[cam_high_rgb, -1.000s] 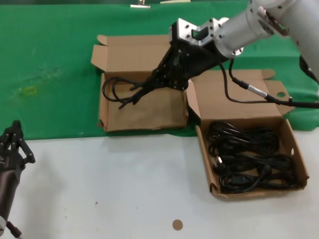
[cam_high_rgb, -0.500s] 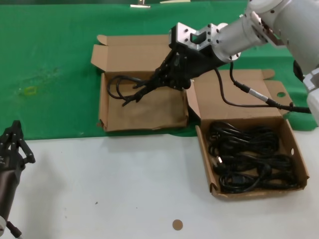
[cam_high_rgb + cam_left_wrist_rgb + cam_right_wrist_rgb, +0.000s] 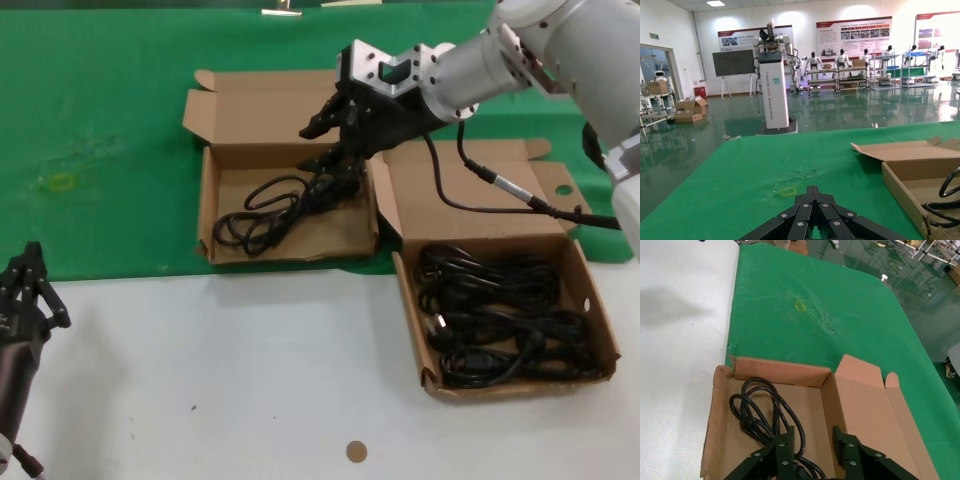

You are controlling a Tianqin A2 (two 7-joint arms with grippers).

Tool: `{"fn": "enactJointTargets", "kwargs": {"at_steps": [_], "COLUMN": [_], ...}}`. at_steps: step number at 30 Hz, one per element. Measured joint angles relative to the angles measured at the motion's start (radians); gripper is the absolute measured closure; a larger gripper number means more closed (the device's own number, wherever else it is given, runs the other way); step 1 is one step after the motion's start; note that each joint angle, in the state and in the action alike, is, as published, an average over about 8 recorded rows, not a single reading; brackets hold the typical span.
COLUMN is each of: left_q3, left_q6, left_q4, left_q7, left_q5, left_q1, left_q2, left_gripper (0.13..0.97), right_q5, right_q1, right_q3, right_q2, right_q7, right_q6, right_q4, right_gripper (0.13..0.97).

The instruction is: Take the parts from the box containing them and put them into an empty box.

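Fingers of right gripper spread, empty, above one looped black rubber cord in dented brown cardboard box; remaining cords fill flap-sided box.

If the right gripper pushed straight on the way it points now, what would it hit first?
Most likely the black looped power cord lying in the shallow brown cardboard box on the robot's left. The right gripper is open just above the cord's near end; the exact gap is hard to judge.
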Motion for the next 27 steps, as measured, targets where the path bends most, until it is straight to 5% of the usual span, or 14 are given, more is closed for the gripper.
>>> {"fn": "enactJointTargets", "kwargs": {"at_steps": [9, 13, 27], "left_q3": [0.000, 0.000, 0.000], "left_q6": [0.000, 0.000, 0.000], "left_q4": [0.000, 0.000, 0.000], "left_q7": [0.000, 0.000, 0.000], "left_q5": [0.000, 0.000, 0.000], "left_q1": [0.000, 0.000, 0.000], "left_q2": [0.000, 0.000, 0.000], "left_gripper": [0.953, 0.953, 0.896], "right_q5": [0.001, 0.003, 0.034], "right_q1": [0.001, 0.001, -0.101], "right_q3": [0.010, 0.012, 0.046], "right_q2": [0.010, 0.014, 0.029], "right_q7": [-0.007, -0.008, 0.014], "right_q6": [-0.012, -0.017, 0.047], "right_q4": [0.002, 0.004, 0.108], "right_gripper": [0.671, 0.671, 0.339]}}
